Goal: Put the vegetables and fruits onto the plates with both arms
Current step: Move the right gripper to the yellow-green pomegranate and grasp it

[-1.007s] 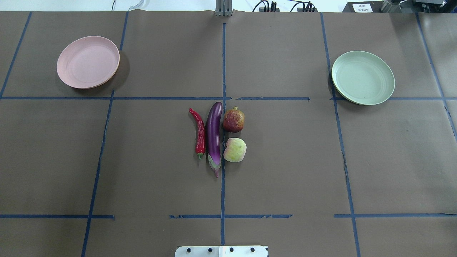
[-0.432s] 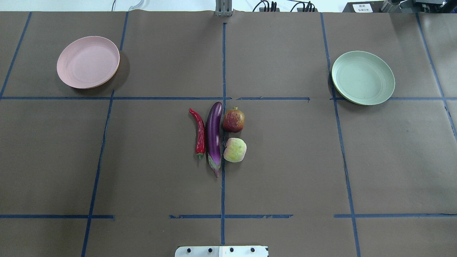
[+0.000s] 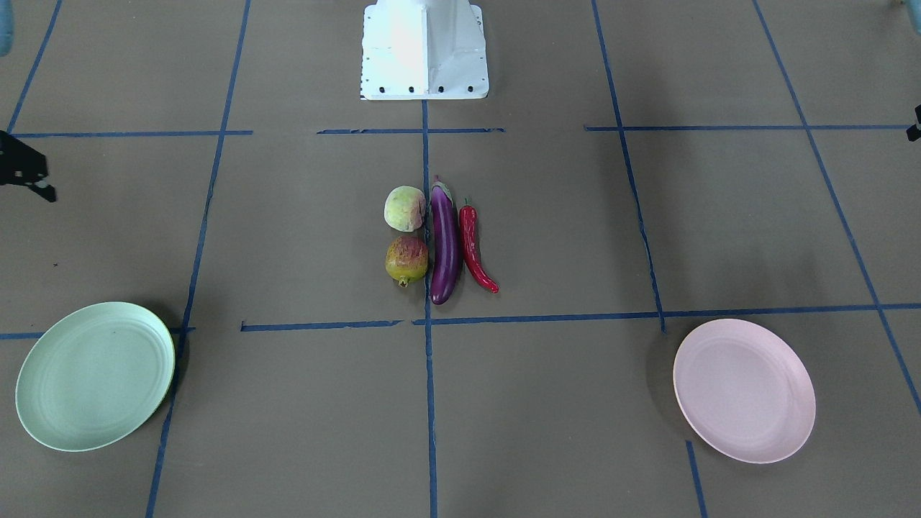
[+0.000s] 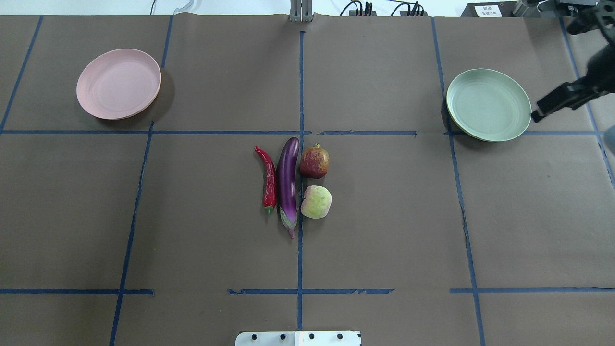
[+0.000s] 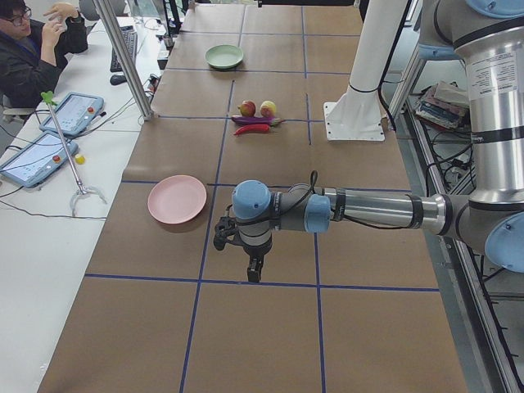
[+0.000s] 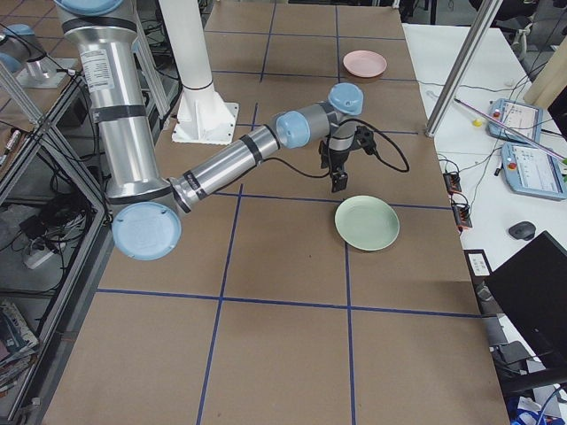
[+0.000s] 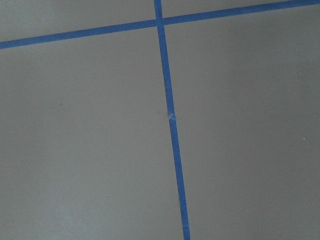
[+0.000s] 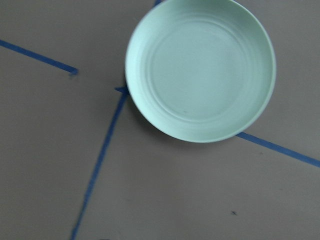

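The purple eggplant (image 4: 288, 185) and red chili (image 4: 269, 180) lie side by side at the table's middle. The red-yellow crowned fruit (image 4: 314, 162) and pale green fruit (image 4: 316, 202) sit just right of them. The pink plate (image 4: 118, 83) is far left and the mint green plate (image 4: 488, 104) far right; both are empty. My right gripper (image 4: 535, 115) hovers at the green plate's right rim, and its wrist view looks down on that plate (image 8: 200, 67). My left gripper (image 5: 255, 270) hangs over bare paper near the pink plate (image 5: 177, 199). I cannot tell whether either is open.
The white base block (image 4: 298, 338) stands at the near edge. Blue tape lines (image 7: 170, 115) cross the brown paper. An operator (image 5: 33, 49) sits at a side desk with tablets (image 5: 70, 110). Cables run along the far edge (image 4: 384, 8).
My right arm has come into the overhead view at the right edge, beside the green plate. The produce and plates have not moved.
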Controlling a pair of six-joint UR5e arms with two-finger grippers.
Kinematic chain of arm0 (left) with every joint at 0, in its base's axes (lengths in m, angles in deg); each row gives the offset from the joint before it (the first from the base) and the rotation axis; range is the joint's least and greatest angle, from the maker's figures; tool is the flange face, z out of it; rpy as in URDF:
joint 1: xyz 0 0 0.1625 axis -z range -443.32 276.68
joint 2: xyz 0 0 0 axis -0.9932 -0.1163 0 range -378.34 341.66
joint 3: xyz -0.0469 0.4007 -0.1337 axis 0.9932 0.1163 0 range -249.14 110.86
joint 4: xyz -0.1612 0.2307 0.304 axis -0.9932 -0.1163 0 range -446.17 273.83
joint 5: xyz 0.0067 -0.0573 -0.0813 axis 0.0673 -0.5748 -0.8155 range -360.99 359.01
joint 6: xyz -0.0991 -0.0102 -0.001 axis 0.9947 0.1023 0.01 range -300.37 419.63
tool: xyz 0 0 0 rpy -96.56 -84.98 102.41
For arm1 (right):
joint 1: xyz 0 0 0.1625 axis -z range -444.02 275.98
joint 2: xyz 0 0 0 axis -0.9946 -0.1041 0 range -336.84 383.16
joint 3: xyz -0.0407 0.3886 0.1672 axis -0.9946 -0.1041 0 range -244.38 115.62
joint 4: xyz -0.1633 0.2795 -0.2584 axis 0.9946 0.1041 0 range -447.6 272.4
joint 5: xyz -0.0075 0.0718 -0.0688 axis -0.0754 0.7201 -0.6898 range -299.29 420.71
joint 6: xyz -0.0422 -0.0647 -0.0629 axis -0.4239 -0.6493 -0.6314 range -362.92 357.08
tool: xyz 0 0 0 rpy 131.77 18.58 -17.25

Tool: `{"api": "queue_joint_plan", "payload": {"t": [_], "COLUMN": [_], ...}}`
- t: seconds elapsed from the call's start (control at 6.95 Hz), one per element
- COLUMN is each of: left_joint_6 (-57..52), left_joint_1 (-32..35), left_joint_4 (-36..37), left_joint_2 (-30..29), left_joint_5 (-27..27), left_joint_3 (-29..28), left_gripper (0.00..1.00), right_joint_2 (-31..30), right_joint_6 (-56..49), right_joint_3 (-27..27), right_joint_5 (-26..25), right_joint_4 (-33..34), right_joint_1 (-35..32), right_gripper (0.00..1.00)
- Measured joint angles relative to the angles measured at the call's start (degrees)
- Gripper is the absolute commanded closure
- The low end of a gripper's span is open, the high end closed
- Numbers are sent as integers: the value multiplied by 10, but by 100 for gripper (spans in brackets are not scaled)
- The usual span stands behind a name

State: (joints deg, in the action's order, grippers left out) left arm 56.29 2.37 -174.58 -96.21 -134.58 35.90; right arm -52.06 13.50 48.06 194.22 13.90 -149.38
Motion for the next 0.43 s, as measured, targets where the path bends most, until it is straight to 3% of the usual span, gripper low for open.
{"api": "queue_joint_plan", "payload": {"t": [0.14,0.43], "left_joint_6": [0,0], "left_joint_1": [0,-1], "left_joint_4": [0,0], "left_joint_2": [0,0], "left_joint_5": [0,-1], "left_joint_3": [0,0], "left_gripper": [0,0], "right_joint_2": [58,148], "right_joint_6": [108,323], "right_joint_3": [-1,-6], "right_joint_5": [-29,-135], "right_joint_4": [0,-1], "right_joint_1": [66,204], "right_gripper": [0,0]}}
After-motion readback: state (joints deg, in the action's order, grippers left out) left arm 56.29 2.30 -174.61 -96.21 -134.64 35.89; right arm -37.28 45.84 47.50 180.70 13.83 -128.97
